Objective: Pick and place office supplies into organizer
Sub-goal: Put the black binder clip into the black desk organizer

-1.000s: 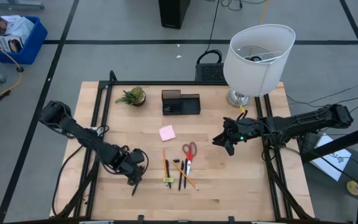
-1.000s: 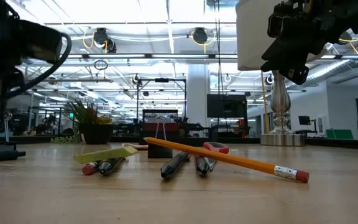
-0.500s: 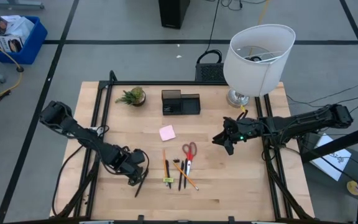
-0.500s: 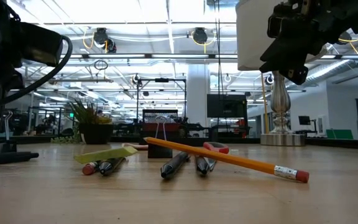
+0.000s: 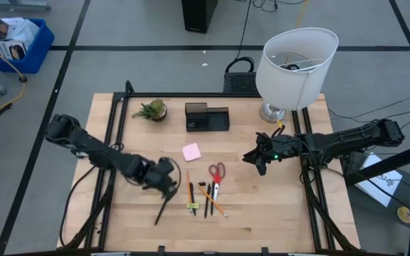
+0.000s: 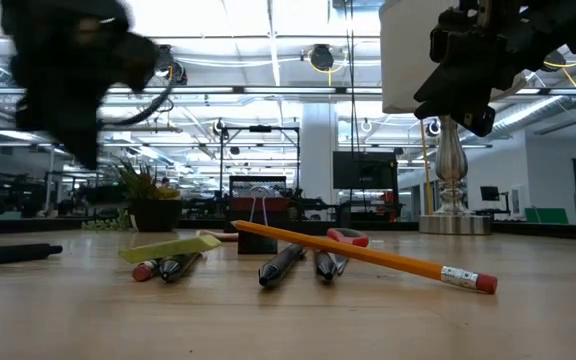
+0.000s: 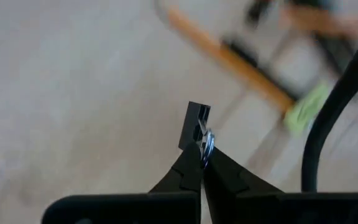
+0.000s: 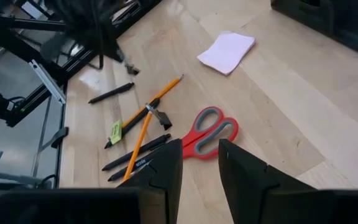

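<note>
My left gripper (image 5: 165, 179) hovers above the table left of the supplies, shut on a small black binder clip (image 7: 196, 122). A black pen (image 5: 162, 210) lies flat on the table below it. Orange pencils (image 5: 188, 186), black pens (image 5: 206, 203), a yellow-green piece (image 5: 191, 206), red-handled scissors (image 5: 216, 173) and a pink sticky-note pad (image 5: 191, 151) lie on the table. A second black clip (image 8: 158, 116) sits by a pencil. The dark organizer (image 5: 207, 117) stands at the far side. My right gripper (image 8: 200, 158) waits open, raised right of the scissors. My left gripper pinches the binder clip by its silver wire handle (image 7: 207, 142) between the tips of its two fingers. The black clip body (image 7: 196, 122) sticks out beyond the fingertips, lifted clear of the table.
A small potted plant (image 5: 151, 110) stands left of the organizer. A big lamp with a white shade (image 5: 295, 65) stands at the far right corner. Bare wood lies along the near edge and between the scissors and the right arm.
My left gripper has risen from the table and moved toward the far edge and right, toward the supplies, carrying the clip clear. The black pen beneath it has slid a little and now lies alone on the table.
</note>
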`<action>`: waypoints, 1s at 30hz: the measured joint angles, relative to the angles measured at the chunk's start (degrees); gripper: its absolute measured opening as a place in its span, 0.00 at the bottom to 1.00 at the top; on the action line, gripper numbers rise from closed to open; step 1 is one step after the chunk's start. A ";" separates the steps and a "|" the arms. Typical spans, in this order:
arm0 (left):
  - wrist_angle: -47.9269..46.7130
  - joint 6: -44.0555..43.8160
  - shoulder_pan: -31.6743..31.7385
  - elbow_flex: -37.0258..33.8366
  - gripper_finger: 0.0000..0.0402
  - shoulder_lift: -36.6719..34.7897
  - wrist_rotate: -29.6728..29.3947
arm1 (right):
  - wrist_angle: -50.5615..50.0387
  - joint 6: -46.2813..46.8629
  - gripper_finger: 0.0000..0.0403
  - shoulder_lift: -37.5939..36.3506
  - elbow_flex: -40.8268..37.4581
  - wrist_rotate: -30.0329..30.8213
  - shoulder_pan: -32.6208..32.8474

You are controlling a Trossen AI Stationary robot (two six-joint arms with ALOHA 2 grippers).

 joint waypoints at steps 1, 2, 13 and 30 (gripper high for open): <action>0.47 0.50 1.55 0.88 0.02 -0.22 -0.65 | 0.00 0.00 0.23 0.00 0.00 -0.06 0.00; 1.09 0.66 3.12 1.71 0.02 -0.23 -0.93 | 0.05 0.01 0.23 0.00 0.00 -0.07 0.00; 4.00 8.94 22.15 8.17 0.03 -0.64 1.07 | 3.89 -0.14 0.23 0.00 0.00 -0.20 0.01; 16.34 7.68 40.57 8.72 0.02 5.07 8.82 | 12.84 0.08 0.23 0.00 0.02 -0.01 0.02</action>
